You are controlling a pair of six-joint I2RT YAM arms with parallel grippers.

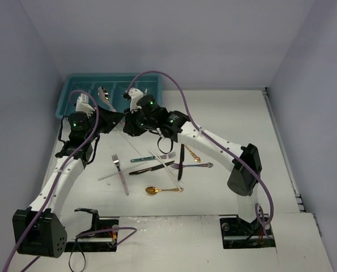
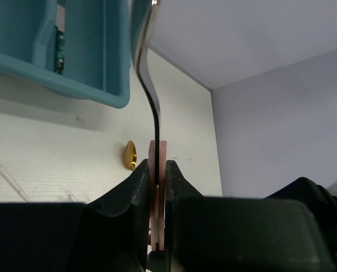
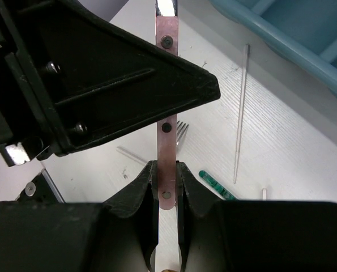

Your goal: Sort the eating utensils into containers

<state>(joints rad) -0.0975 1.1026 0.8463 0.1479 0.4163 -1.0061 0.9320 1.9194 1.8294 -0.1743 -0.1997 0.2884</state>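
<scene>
One pink-handled utensil [image 3: 167, 144], its handle riveted, is held by both grippers at once. My right gripper [image 3: 167, 170] is shut on the handle's end. My left gripper [image 2: 158, 170] is shut on the same handle seen edge-on, and the metal shaft [image 2: 148, 85] curves up past the teal tray [image 2: 89, 85]. Its head is over the tray. In the top view the left gripper [image 1: 116, 120] and the right gripper [image 1: 129, 122] meet just in front of the tray [image 1: 72, 85], which holds one utensil [image 1: 105, 94].
Loose on the table lie a fork [image 1: 119, 170], a teal-handled fork [image 1: 145, 159], a black knife [image 1: 152, 168], a gold spoon [image 1: 162, 190], white chopsticks [image 1: 167, 165] and two more spoons [image 1: 192, 165]. Walls close in left, back and right.
</scene>
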